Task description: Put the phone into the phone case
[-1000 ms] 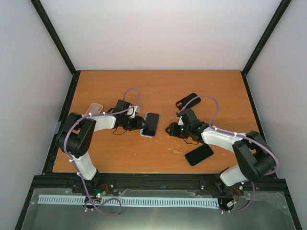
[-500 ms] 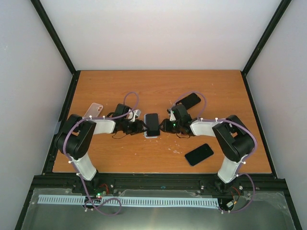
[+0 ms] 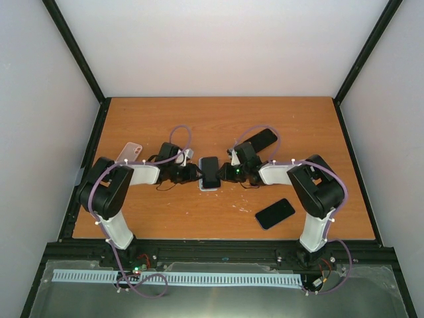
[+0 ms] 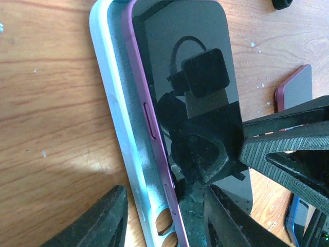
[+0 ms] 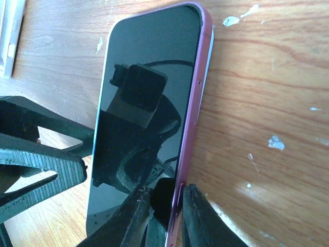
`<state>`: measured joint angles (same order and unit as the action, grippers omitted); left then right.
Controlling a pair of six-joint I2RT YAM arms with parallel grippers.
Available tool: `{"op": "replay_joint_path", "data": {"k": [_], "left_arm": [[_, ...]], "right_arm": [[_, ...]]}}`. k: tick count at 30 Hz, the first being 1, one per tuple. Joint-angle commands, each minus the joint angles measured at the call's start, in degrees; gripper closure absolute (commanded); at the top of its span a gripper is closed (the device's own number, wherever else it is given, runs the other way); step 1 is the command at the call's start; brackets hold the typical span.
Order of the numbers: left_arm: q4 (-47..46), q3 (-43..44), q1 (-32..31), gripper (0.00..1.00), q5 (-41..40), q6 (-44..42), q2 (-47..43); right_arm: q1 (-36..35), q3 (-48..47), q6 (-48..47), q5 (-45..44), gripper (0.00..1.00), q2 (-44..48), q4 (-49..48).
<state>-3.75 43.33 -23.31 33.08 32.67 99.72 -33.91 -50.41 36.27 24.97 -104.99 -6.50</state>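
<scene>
- Phone [image 4: 195,103] lies screen-up at mid-table between the two arms, laid over the pale case [image 4: 115,118]. On the side the left wrist sees, its purple edge rides above the case wall, so I judge it unseated there.
- Pressing on one side only could tip the phone and pop its other edge out.
- Right gripper [image 5: 163,211] is nearly closed, pinching the phone's opposite long edge. A lift or twist from it could drag the phone out of the case.
- Left gripper [image 4: 159,226] stands partly open astride the case wall and phone edge, clamping nothing. If it closes askew, the wall may fold under the phone.
- Both arms crowd one small spot, so their fingers could collide, and the case may skid on the table [image 4: 46,103].
</scene>
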Motion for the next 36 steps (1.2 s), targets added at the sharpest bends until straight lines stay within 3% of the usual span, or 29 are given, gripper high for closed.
{"op": "replay_joint_path", "data": {"k": [1, 24, 36], "left_arm": [[-2.2, 1.0, -0.2, 0.61, 1.3, -0.4, 1.3], [-4.9, 0.0, -1.6, 0.72, 4.7, 2.5, 2.0], [-5.4, -1.1, -5.8, 0.72, 8.0, 4.2, 1.3]], "right_arm": [[-1.1, -1.3, -0.2, 1.3, 0.82, 0.0, -1.2], [-5.7, -1.6, 5.6, -5.2, 0.88, -4.5, -4.9], [-6.3, 6.1, 6.0, -9.2, 0.89, 2.7, -2.8]]}}
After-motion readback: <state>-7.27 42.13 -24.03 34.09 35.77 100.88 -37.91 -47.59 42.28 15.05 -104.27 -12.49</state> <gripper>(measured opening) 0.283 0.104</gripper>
